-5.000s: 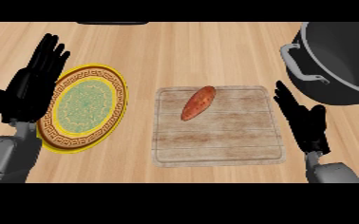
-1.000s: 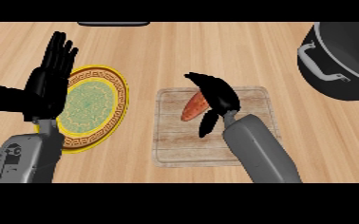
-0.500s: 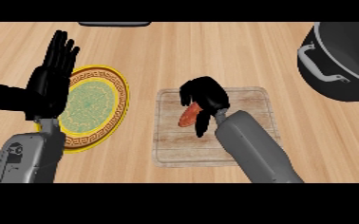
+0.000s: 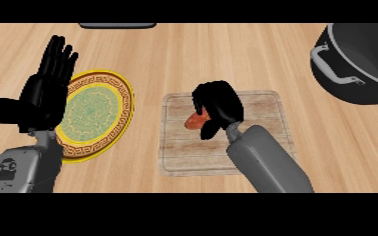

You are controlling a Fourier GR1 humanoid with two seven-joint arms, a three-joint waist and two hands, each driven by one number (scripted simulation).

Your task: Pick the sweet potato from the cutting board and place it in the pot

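The right hand curls round the sweet potato on the cutting board. The pot sits well apart, far right. The left hand rests open at left.

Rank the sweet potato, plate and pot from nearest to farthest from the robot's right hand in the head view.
1. The sweet potato, held in the right hand, over the cutting board.
2. The plate, to the hand's left.
3. The pot, far right near the upper edge.
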